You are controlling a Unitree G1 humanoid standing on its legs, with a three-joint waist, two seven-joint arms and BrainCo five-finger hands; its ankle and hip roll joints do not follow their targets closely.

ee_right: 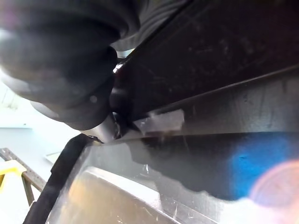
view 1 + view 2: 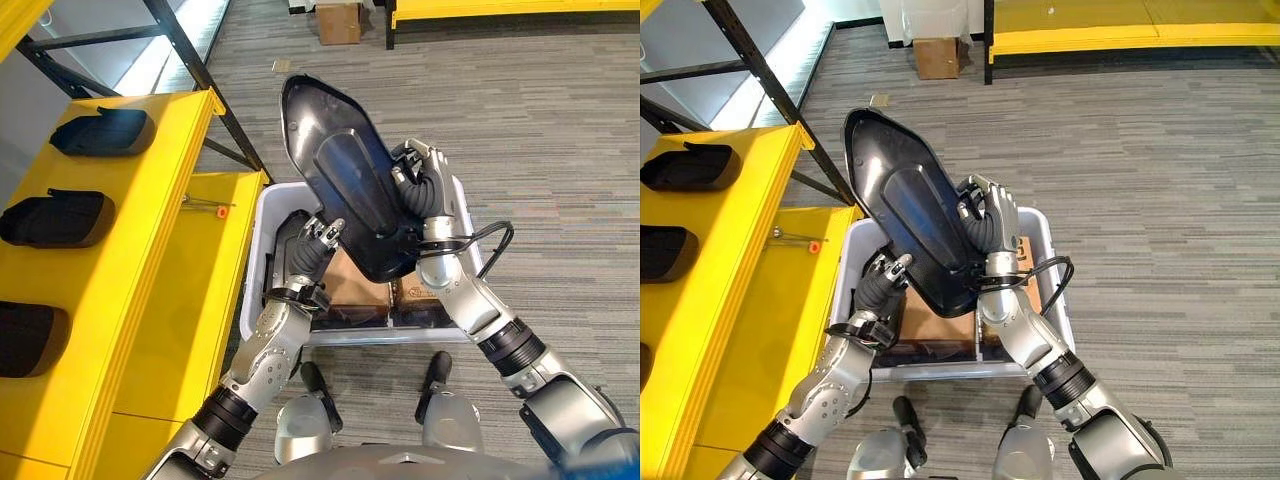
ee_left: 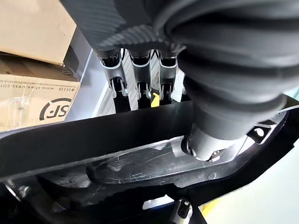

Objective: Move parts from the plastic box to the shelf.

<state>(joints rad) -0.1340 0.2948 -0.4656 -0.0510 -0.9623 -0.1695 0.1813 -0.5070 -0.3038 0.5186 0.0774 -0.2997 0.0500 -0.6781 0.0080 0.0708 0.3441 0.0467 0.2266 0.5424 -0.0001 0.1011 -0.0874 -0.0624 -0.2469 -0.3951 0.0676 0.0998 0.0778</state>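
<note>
A large black shell-shaped part (image 2: 345,180) is held up, tilted, above the white plastic box (image 2: 262,215). My right hand (image 2: 428,195) is shut on its right edge, fingers curled round the rim. At the part's lower left edge my left hand (image 2: 310,255) pinches it, the fingers (image 3: 140,74) on one side and the thumb over the black edge (image 3: 93,140), on the inner face. Inside the box lie cardboard (image 2: 355,285) and more dark parts (image 2: 290,235). The yellow shelf (image 2: 150,260) on my left holds three black parts, the nearest-to-box one at the far end (image 2: 100,130).
A lower yellow shelf level (image 2: 215,290) runs beside the box, with an orange-tipped tool (image 2: 222,210) on it. A black diagonal shelf brace (image 2: 200,70) rises behind. A cardboard box (image 2: 338,22) and another yellow rack (image 2: 500,10) stand far across the grey carpet.
</note>
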